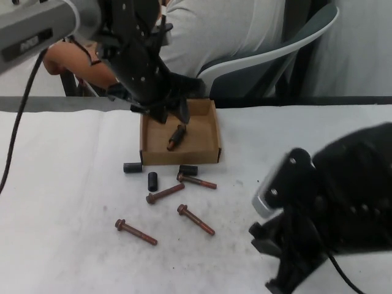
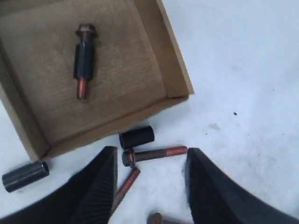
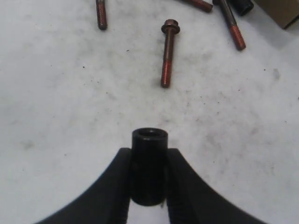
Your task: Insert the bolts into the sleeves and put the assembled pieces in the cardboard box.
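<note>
- The cardboard box (image 1: 179, 157) is overhung along its far side by the left gripper (image 2: 152, 156) (fingers spread apart).
- The box floor is taken at its middle by one assembled piece (image 1: 176, 136); room is left beside both side walls.
- The near wall is crowded by loose sleeves (image 1: 152, 180) and bolts (image 1: 165, 193).
- Passage is left over the bare bench (image 1: 294, 131) to the box's right.

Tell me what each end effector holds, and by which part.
Right end effector: a black sleeve, clamped by its side walls, open end protruding. Left end effector: open, holding nothing.
</note>
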You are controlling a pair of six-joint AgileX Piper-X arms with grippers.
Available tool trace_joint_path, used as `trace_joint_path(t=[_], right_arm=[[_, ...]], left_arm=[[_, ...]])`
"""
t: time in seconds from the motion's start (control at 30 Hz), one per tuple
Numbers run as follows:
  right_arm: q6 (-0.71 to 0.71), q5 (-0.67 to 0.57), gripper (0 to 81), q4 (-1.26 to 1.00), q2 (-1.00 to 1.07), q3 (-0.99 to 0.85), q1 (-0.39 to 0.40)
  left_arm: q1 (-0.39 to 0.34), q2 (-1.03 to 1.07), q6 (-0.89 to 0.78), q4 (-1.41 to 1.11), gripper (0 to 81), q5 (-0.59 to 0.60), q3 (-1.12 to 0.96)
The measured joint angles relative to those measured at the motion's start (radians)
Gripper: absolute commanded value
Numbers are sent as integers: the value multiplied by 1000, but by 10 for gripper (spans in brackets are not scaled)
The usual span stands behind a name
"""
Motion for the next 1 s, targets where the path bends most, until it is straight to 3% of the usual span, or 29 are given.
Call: trace_joint_path(t=[0.37,0.63,1.0], right_arm=[[110,76,2,-54,-174,121,131],[177,146,2,-74,-207,166,251],[244,256,2,-82,-207,170,350]], left_arm=[[-8,-310,-168,-178,438,-69,421],[-8,-383,-450,-315,438,-87,747],[2,-382,-644,-405,438,-88,840]])
